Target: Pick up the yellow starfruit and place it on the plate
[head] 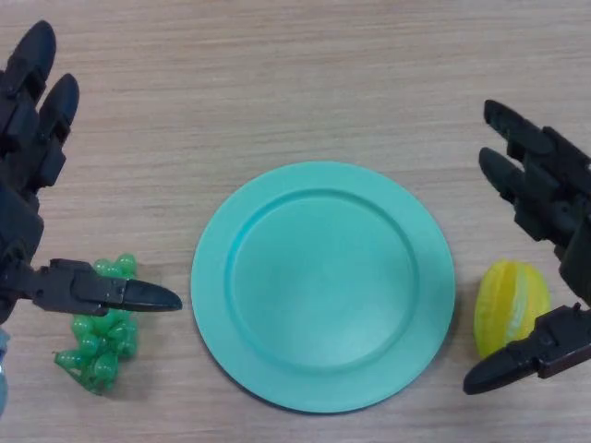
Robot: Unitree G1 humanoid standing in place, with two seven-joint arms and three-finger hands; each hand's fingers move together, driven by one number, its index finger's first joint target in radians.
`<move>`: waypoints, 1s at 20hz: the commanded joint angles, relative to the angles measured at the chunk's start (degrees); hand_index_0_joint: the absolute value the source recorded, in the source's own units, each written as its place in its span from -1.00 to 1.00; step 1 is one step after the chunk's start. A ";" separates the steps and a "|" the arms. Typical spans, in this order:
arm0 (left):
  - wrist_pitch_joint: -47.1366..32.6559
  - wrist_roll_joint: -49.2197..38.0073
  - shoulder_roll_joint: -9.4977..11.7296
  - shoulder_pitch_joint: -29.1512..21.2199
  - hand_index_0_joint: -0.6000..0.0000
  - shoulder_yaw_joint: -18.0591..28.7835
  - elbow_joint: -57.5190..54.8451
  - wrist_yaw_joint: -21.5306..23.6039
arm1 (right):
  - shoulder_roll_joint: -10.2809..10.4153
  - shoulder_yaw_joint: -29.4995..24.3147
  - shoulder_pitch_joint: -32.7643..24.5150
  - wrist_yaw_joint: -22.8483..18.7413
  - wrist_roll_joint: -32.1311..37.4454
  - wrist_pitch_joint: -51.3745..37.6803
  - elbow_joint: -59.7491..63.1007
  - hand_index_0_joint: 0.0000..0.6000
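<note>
The yellow starfruit (511, 305) lies on the wooden table just right of the teal plate (323, 284). My right hand (547, 198) is at the right edge, open, with its fingers stretched above the starfruit and its thumb (526, 358) below it; the fruit sits in the gap, and I see no contact. The plate is bare. My left hand (28, 129) is open at the left edge, its thumb (111, 293) reaching over a green bunch of grapes (100, 334).
The green grapes lie left of the plate, close to its rim. Bare wooden table stretches across the far half of the view.
</note>
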 commanded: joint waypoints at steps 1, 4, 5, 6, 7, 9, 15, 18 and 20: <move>-7.27 -0.15 1.63 -0.88 1.00 2.53 -1.43 -0.45 | -1.58 -3.68 -1.59 -0.60 2.10 -7.81 -3.72 -1.00; -9.15 3.27 1.18 -0.36 1.00 0.98 0.40 -0.86 | -2.19 -5.05 -2.95 -1.68 0.32 -12.73 -0.78 -1.00; -9.33 4.05 0.97 -0.26 1.00 0.37 0.47 -0.83 | -2.28 -5.35 -3.34 -2.23 0.17 -13.87 -0.19 -1.00; -8.56 5.13 0.93 -0.26 1.00 -0.40 -0.05 -1.31 | -2.51 -5.55 -3.48 -2.73 0.08 -14.49 0.00 -1.00; -8.14 5.36 0.92 -0.29 1.00 -0.58 -0.40 -1.52 | -2.42 -5.56 -3.39 -3.02 0.03 -15.21 0.14 -1.00; -7.57 5.56 0.72 -0.33 1.00 -0.77 -1.28 -1.59 | -2.31 -5.32 -2.87 -3.42 -1.27 -16.76 0.45 -1.00; -3.68 1.76 -0.04 1.84 1.00 -0.88 -3.79 -3.82 | -2.74 -4.49 -2.59 -5.82 -15.14 -23.53 6.95 -1.00; 0.22 0.61 -0.90 3.69 1.00 -1.01 -5.56 -5.42 | -2.90 -2.46 -3.65 -7.24 -22.91 -21.08 9.33 -1.00; 1.02 -0.16 -1.34 4.39 1.00 -1.32 -6.14 -5.50 | -2.42 -1.02 -3.51 -7.57 -27.06 -19.08 10.25 -1.00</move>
